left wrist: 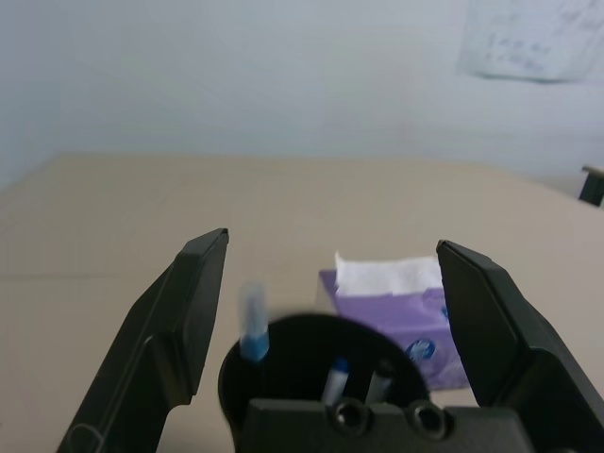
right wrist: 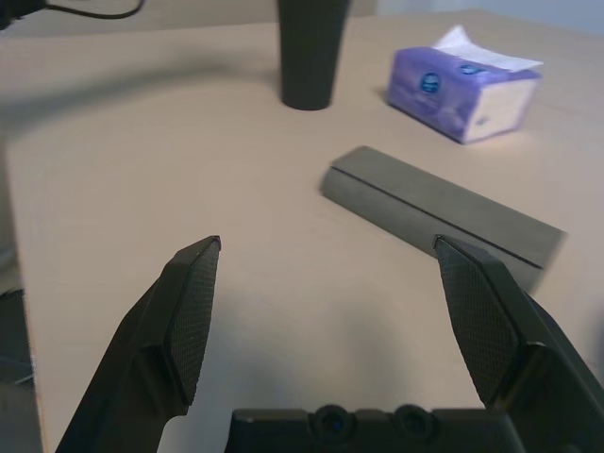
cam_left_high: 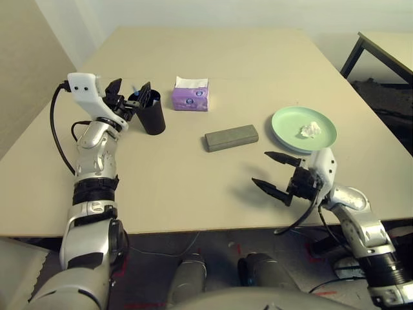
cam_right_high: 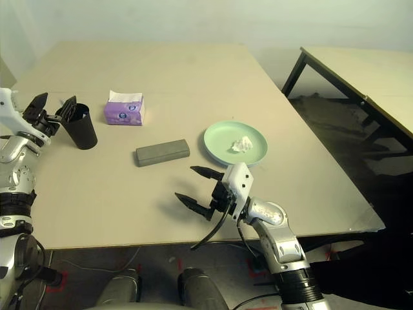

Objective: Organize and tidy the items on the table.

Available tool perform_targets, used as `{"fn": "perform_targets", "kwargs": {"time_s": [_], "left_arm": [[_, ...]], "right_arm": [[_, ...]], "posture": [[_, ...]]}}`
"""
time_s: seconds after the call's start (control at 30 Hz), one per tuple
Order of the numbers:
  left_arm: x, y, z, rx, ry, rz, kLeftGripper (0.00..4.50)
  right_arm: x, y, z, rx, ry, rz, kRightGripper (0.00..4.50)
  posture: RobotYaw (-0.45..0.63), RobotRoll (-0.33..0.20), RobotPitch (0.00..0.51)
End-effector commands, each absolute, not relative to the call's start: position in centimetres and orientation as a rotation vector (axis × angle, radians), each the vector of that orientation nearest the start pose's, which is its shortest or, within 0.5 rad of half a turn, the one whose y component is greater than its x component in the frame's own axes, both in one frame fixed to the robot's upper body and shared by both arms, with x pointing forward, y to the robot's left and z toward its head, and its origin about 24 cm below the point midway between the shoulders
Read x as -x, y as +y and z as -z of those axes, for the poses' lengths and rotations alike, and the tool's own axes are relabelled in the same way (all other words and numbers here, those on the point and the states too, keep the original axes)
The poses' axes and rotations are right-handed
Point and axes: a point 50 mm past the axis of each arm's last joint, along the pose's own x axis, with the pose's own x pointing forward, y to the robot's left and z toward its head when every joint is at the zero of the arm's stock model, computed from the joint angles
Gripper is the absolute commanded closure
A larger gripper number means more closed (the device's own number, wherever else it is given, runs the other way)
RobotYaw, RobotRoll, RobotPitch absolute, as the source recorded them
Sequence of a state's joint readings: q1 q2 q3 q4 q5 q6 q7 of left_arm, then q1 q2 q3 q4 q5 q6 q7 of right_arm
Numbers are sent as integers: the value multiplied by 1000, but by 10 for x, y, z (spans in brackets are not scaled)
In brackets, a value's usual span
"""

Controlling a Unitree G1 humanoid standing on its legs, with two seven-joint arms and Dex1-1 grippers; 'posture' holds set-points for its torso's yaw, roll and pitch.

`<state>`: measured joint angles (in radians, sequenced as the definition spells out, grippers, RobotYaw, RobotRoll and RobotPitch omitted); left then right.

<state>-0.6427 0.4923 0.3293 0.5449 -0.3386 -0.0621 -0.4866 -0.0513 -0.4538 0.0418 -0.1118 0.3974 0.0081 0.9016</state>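
The black cup (cam_left_high: 151, 116) stands on the left side of the beige table (cam_left_high: 193, 51). My left gripper (cam_left_high: 131, 95) hovers open over its mouth. Inside the cup (left wrist: 302, 344), a blurred blue-tipped white marker (left wrist: 252, 326) leans at the rim and two more pen ends show deeper in. The grey glasses case (cam_left_high: 231, 137) lies shut mid-table. On the right, the green plate (cam_left_high: 284, 126) holds the white tissue wad (cam_left_high: 310, 130). My right gripper (cam_left_high: 261, 168) is open and empty, low over the table, near the plate and pointing toward the case (right wrist: 444, 208). The sunglasses and the blue plate are out of view.
A purple tissue box (cam_left_high: 190, 95) sits just right of the cup, behind the case. A dark-legged second table (cam_right_high: 361, 71) stands off to the right. A black cable (cam_left_high: 58, 129) loops beside my left forearm.
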Motion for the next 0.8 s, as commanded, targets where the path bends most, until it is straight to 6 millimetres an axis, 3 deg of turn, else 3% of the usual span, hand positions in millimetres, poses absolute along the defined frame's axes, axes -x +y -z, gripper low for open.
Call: {"fn": "perform_targets", "kwargs": {"time_s": [0.03, 0.17, 0.27, 0.47, 0.6, 0.8], "left_arm": [[-338, 290, -182, -27, -344, 156, 17], [-323, 305, -180, -36, -341, 161, 17], [-311, 316, -176, -53, -322, 166, 17], [-284, 327, -162, -94, -262, 180, 17], [-265, 335, -148, -80, -226, 137, 17], [-248, 337, -132, -60, -183, 91, 17]], "right_arm": [[-241, -196, -104, 94, -123, -886, 0], [-243, -232, -122, 93, -150, -749, 0], [-241, -258, -124, 116, -134, -688, 0], [-234, -307, -110, 97, -125, -569, 0], [-227, -334, -87, 126, -56, -514, 0], [-237, -370, -76, 111, -44, -298, 0]], "posture": [[-69, 0, 82], [-108, 0, 77], [-118, 0, 74], [-96, 0, 68], [-70, 0, 71], [-48, 0, 71]]}}
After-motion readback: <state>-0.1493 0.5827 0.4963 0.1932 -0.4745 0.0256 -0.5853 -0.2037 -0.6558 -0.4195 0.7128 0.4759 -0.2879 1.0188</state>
